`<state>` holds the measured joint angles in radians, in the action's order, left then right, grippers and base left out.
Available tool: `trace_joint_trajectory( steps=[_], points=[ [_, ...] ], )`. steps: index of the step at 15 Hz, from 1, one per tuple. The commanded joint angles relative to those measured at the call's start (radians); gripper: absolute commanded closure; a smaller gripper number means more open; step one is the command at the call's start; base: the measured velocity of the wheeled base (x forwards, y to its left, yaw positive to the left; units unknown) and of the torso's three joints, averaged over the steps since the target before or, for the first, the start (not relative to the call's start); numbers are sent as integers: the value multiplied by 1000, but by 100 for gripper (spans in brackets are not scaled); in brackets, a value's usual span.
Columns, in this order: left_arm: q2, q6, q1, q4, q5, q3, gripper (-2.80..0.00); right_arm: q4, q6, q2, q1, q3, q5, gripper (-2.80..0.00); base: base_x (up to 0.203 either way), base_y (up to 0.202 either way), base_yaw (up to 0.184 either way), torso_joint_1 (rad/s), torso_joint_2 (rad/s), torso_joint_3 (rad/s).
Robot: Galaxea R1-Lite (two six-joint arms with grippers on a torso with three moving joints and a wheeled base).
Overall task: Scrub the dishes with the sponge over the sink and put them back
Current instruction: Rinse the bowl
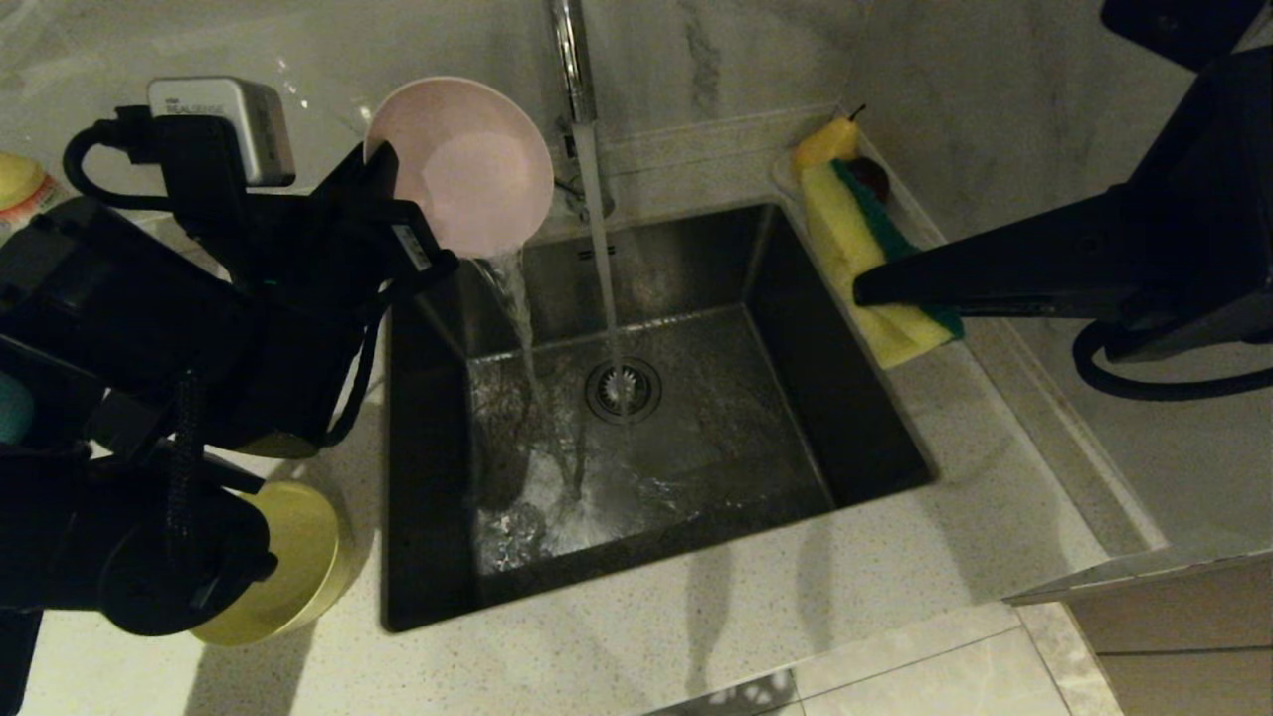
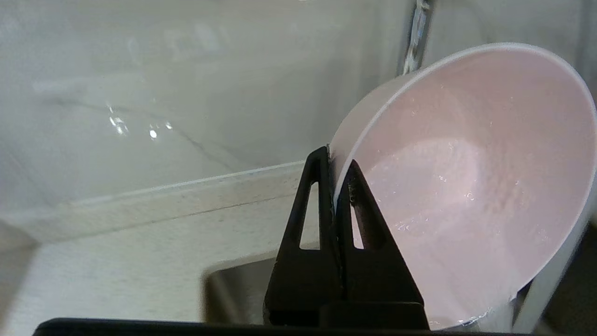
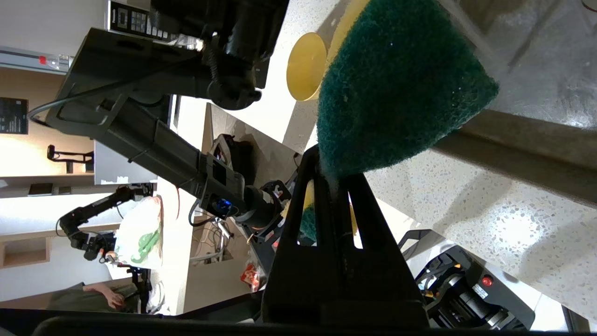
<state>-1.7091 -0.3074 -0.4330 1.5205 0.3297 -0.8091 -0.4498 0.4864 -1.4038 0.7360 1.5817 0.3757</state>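
Yellow plastic shows first, on the counter at the left: the yellow bowl (image 1: 283,562) sits below the left arm, much nearer than the left gripper (image 2: 335,184) and lower. That gripper's jaws are pressed together on the rim of the pink bowl (image 1: 467,164), one finger inside the wall and one outside. The bowl is tipped on its side above the sink's back left corner, and water spills from its lower edge into the sink (image 1: 855,398). Just beyond the bowl, the faucet (image 1: 572,60) runs a thin stream onto the drain strainer (image 1: 624,390). Farther right, over the sink's right rim, the right gripper (image 3: 333,179) pinches the sponge (image 1: 875,268), which hangs past its fingertips.
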Motion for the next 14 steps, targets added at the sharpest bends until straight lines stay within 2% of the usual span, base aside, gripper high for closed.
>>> trace_joint_trajectory(
  steps=[1, 4, 9, 11, 12, 14],
  points=[
    [47, -24, 0, 10, -6, 33, 0, -3, 3, -3, 0, 1, 2, 0, 0, 0, 0, 0, 0, 0],
    [77, -22, 0, 10, -33, 39, 0, -3, 3, -10, 0, 3, 2, 0, 0, 0, 0, 0, 0, 0],
    [95, -7, 10, 1, -32, 21, 0, -4, 3, -9, 0, 9, 2, 0, 0, 0, 0, 0, 0, 0],
    [94, 10, 38, -114, -27, 15, 0, -6, 3, -9, 0, 7, 2, 0, 0, 0, 0, 0, 0, 0],
    [97, 58, 64, -265, -24, 5, 0, -7, 3, -4, -1, 0, 0, 0, 0, 0, 0, 0, 0, 0],
    [109, 206, 116, -537, -23, -39, 0, -8, 3, -1, -3, -5, 0, 0, 0, 0, 0, 0, 0, 0]
  ],
)
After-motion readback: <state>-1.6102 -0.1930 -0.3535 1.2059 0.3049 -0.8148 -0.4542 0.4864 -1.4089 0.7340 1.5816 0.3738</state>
